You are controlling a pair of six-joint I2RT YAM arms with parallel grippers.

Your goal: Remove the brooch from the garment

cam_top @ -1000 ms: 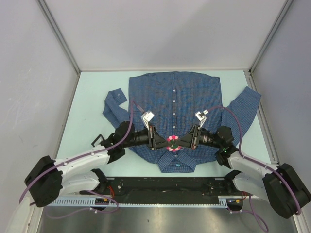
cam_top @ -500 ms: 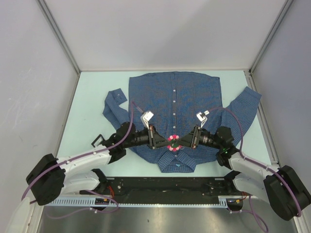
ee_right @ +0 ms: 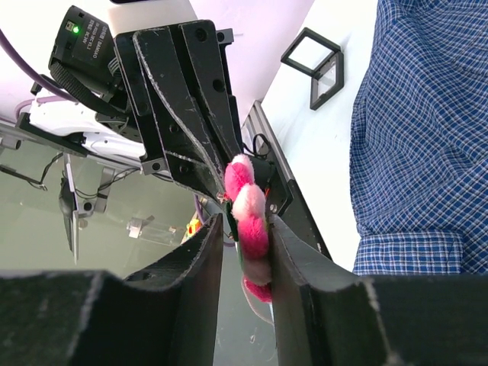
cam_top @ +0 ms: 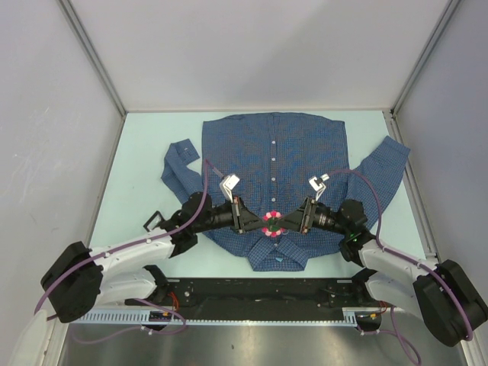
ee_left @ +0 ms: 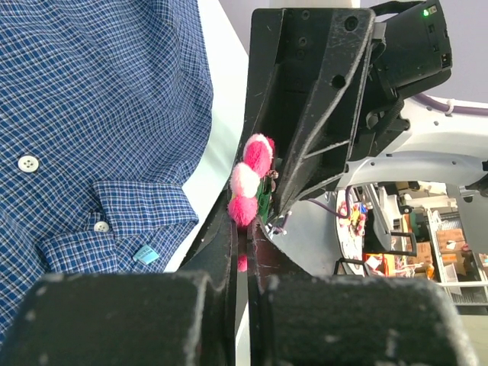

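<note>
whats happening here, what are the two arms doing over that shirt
Both arms meet above the collar end of the blue checked shirt spread on the table. The left gripper is shut on the pink flower brooch; the right gripper flanks it too, grip unclear. No cloth clings to the brooch in the wrist views, so it seems free.

**Head count: ones, twos and a row of buttons**

One blue finely checked button-up shirt fills the middle of the frame. One pink fluffy flower-shaped brooch sits at lower centre. There are two black two-finger grippers: left gripper and right gripper. At least four small white buttons run down the shirt's middle. One black square open-frame stand lies at lower left.
</note>
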